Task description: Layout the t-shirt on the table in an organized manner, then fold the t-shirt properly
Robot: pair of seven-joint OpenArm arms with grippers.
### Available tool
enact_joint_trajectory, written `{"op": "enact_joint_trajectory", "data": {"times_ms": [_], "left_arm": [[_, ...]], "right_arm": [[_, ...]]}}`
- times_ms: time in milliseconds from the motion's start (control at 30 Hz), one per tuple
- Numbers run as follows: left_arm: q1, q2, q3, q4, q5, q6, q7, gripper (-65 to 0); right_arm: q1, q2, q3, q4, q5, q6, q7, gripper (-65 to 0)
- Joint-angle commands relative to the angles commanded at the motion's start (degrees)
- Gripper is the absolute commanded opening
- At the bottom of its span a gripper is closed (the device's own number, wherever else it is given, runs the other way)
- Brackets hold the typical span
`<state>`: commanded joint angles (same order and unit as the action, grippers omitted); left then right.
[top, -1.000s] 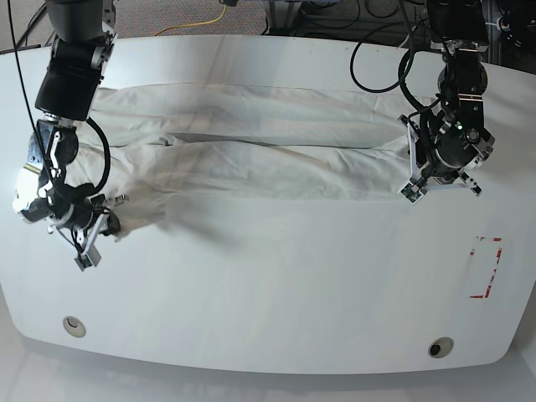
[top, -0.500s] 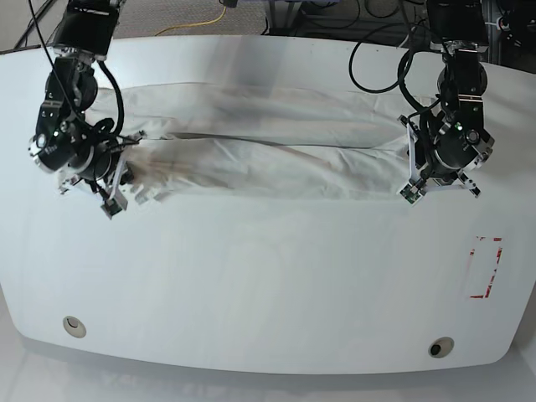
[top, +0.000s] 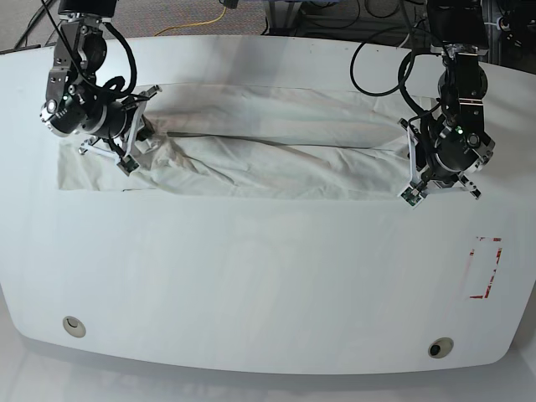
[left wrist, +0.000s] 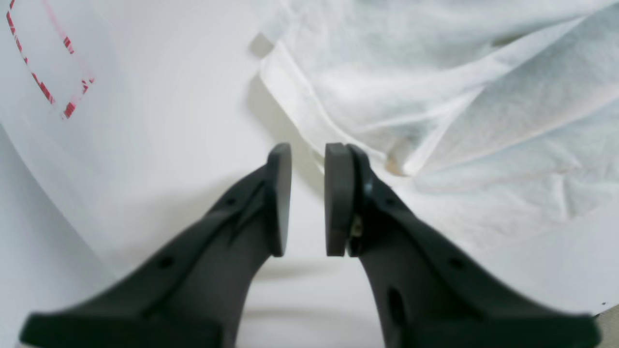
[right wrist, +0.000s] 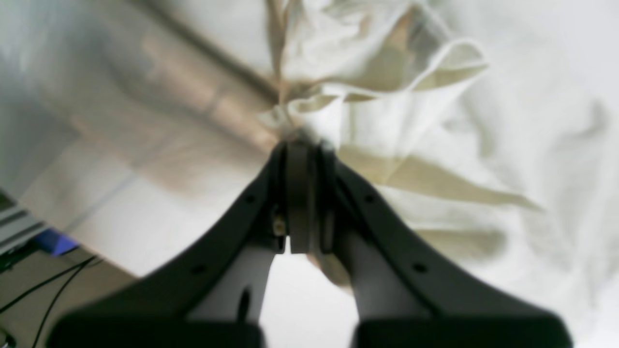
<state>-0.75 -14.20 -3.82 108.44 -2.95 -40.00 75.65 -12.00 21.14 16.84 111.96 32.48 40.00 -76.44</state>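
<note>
The white t-shirt (top: 268, 155) lies in a long, rumpled band across the far half of the table (top: 268, 276); only plain white fabric shows. My right gripper (top: 139, 141), at the left of the base view, is shut on a bunched fold of the t-shirt (right wrist: 387, 121) near its left end, with cloth gathered at the gripper's tips (right wrist: 300, 145). My left gripper (top: 416, 167) hovers at the shirt's right end. In the left wrist view this gripper (left wrist: 308, 154) is slightly open and empty, with the shirt's hem (left wrist: 300, 96) just beyond its fingers.
A red-outlined rectangle (top: 486, 268) is marked on the table at the front right and shows in the left wrist view (left wrist: 48, 63). Two grommet holes (top: 74, 325) (top: 440, 347) sit near the front edge. Cables (top: 377, 59) hang behind the table's far edge.
My right gripper has moved from the front left toward the far side, carrying the shirt's left end with it. The left arm has stayed in place.
</note>
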Motion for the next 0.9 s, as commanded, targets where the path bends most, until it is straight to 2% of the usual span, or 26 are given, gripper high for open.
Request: {"op": "enact_joint_trajectory", "data": {"times_ms": [367,467,667,767,900], "left_arm": [[0.09,0.0,0.0,0.0,0.0,0.0,0.0,-54.4],[0.18,0.0,0.0,0.0,0.0,0.0,0.0,-54.4],[0.18,0.0,0.09,0.0,0.0,0.0,0.0,-54.4],[0.18,0.0,0.09,-0.35,0.0,0.0,0.0,-54.4],[0.0,0.0,0.18,-1.05,0.0,0.0,0.0,-54.4]], "right_arm": [[-4.22,1.76,-0.18,0.79,0.0,0.0,0.0,-62.5],[-4.4,1.93,-0.09,0.79,0.0,0.0,0.0,-50.9],[-4.92,2.02,0.44,1.32,0.0,0.0,0.0,-16.2],[-6.07,2.99,0.97,3.34,0.09,0.0,0.0,-7.9],[-6.07,5.01,1.58,4.13,4.57,0.0,0.0,-7.5]]}}
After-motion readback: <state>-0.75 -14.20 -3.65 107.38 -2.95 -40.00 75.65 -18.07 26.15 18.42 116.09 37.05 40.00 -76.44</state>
